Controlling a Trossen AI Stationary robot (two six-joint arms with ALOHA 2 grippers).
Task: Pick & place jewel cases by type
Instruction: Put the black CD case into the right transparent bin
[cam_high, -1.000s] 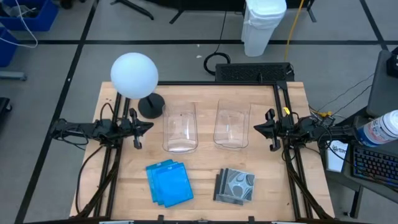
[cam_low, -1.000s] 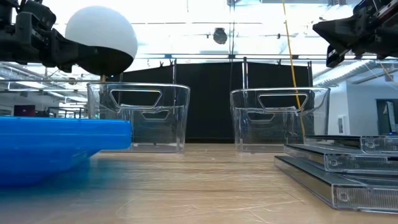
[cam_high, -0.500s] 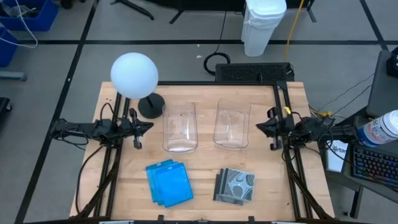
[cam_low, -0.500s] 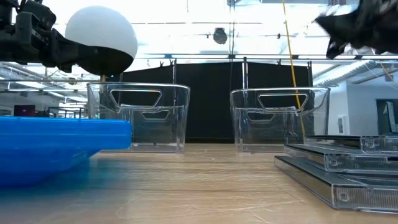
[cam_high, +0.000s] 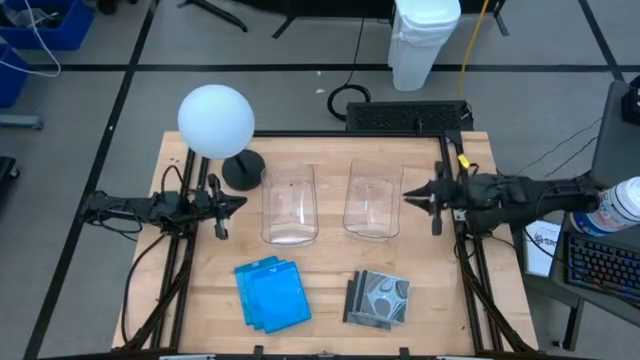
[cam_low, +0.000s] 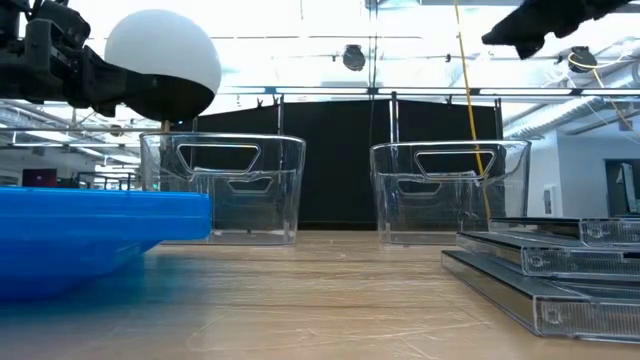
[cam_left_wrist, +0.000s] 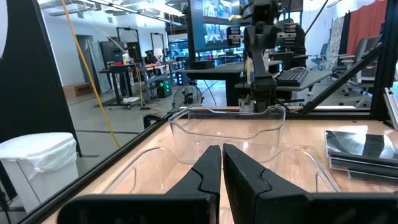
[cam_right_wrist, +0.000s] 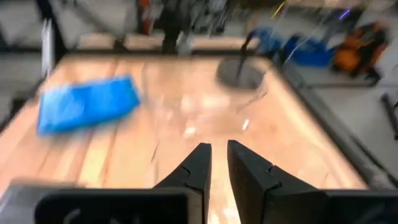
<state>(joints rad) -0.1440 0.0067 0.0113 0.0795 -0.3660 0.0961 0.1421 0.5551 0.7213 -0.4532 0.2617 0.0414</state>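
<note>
High view: two clear bins sit side by side mid-table, the left bin (cam_high: 289, 205) and the right bin (cam_high: 373, 198). Taking the right bin as landmark, the right gripper (cam_high: 412, 197) hangs just beside its outer wall, above the table, fingers pressed nearly together with only a thin gap, holding nothing. The clear jewel cases (cam_high: 379, 299), stacked with grey-black inserts, lie on the table nearer the front edge than that bin, well apart from the right gripper. The blue jewel cases (cam_high: 272, 293) lie fanned in a pile beside the clear stack, before the left bin. The left gripper (cam_high: 238, 203) waits beyond the left bin's outer side, fingers closed and empty.
</note>
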